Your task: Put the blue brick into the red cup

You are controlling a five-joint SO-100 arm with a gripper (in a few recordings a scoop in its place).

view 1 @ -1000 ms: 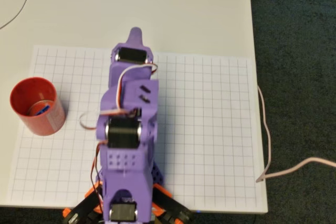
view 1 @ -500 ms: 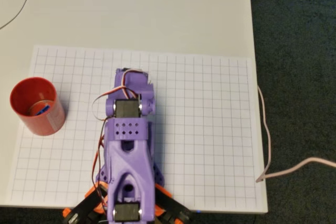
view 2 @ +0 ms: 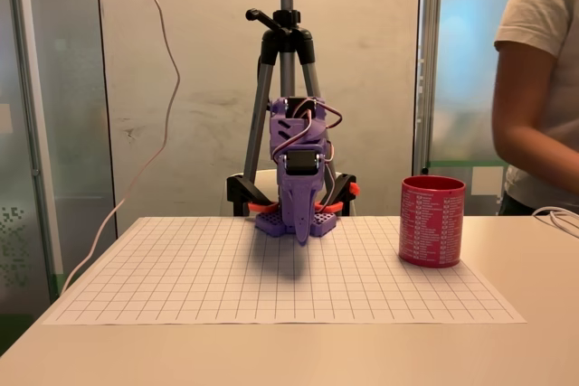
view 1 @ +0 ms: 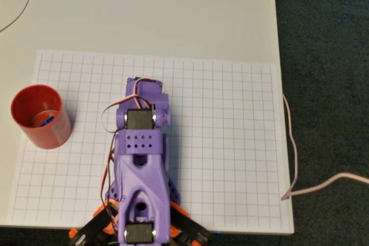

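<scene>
We count one red cup (view 1: 39, 117) at the left of the overhead frame, holding one blue brick (view 1: 48, 120), partly hidden by the cup wall. One gripper (view 2: 301, 234) points down at centre of the fixed view; jaw state we cannot tell.

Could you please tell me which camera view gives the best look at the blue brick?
The overhead view: it looks straight down into the red cup, where the blue brick shows as a small blue patch on the bottom. The fixed view sees the red cup side-on, so its wall hides the brick.
</scene>
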